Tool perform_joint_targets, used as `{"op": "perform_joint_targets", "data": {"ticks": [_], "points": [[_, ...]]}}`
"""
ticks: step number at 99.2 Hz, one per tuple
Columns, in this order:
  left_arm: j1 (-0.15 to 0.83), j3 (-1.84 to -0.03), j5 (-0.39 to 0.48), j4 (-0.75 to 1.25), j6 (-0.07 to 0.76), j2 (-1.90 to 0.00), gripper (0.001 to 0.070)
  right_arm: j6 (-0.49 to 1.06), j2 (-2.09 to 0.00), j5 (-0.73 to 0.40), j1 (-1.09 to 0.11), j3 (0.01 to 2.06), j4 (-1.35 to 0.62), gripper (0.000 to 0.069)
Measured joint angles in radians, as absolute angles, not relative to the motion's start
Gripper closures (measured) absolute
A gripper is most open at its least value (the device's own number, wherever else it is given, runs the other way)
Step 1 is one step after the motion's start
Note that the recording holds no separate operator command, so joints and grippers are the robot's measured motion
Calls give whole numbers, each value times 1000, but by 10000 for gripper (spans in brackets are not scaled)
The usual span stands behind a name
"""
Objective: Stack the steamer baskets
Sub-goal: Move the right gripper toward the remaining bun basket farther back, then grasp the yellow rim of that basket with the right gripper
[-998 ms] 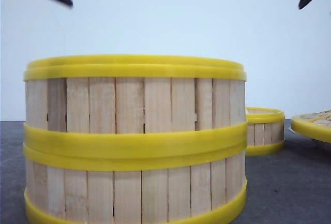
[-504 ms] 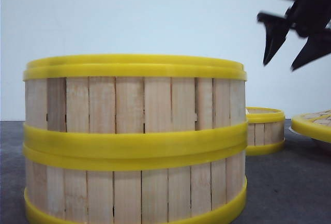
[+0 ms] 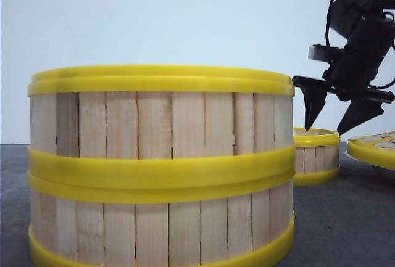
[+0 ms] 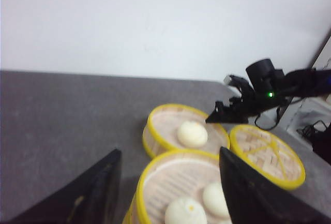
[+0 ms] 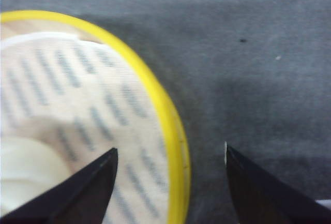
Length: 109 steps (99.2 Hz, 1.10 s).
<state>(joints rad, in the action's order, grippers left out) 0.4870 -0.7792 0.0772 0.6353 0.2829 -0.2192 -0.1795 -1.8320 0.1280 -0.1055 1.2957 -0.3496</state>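
We are holding our right hand [image 3: 335, 121] released, its two dark fingers spread wide and gripping nothing, hanging above the single round steamer basket of pale wood slats with yellow plastic rims [image 3: 316, 155]. In the right wrist view that basket's yellow rim [image 5: 173, 146] is passing between our fingertips, one finger [image 5: 77, 193] over the paper-lined inside where a white bun [image 5: 20, 169] is lying, the other over the grey desk [image 5: 269, 69]. Just beside this hand, on its outer side, a flat woven lid with a yellow rim [image 3: 373, 148] is lying.

Our left hand [image 4: 168, 190] is also released and empty, its fingers spread, hovering high over the two-tier stack of matching slatted steamer baskets [image 3: 160, 165]. In the left wrist view the stack's top tier [image 4: 181, 193] is sitting directly below this hand with two buns inside, and the single basket [image 4: 183, 131] is sitting beyond it, apart from the stack.
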Motion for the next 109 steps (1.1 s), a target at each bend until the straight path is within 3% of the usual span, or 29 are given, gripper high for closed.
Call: {"op": "perform_joint_targets", "data": {"ticks": [19,38,53,71,89,109], "points": [[487,-779,77,685,317,-214,353,-179,-1856,109,-109,1296,-334,358],[487,-779,77,693,340,-213,353,-179,-1872,108,-111,1296,-326,388],[487,-779,77,693,350,-213,353,-180,-1877,107,-111,1296,-325,469],[487,-779,77,697,356,-213,353,-180,-1894,106,-111,1296,-325,497],[487,-779,77,700,357,-213,353,-180,-1900,101,-112,1296,-311,652],[487,-779,77,700,357,-213,353,-191,-1900,86,-112,1296,-308,664]]}}
